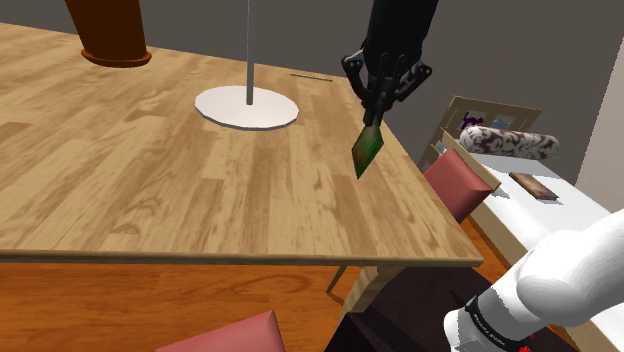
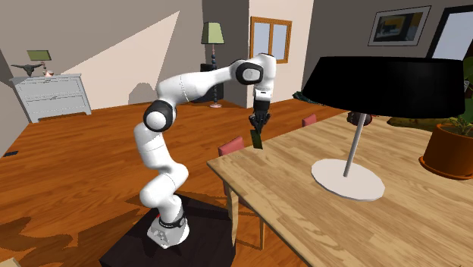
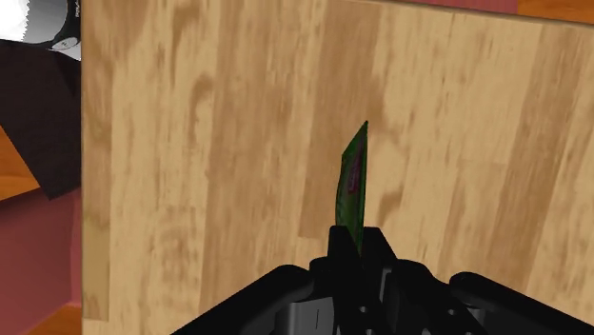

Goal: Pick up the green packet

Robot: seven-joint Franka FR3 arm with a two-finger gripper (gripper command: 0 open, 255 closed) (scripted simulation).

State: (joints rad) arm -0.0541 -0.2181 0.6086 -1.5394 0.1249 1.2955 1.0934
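Shoulder view: gripper (image 1: 372, 119) clamped on green packet (image 1: 366, 151) — hanging above table (image 1: 150, 190) edge.
Grip: thin tip pinch — packet could slip out.

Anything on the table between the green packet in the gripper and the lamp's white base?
No. In the shoulder view, the stretch between the green packet, hanging from the gripper, and the lamp's white base is bare wooden tabletop.

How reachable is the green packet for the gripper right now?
Yes, seemingly already reached: the gripper is shut on the green packet, which appears to hang above the wooden table, nothing in the way.
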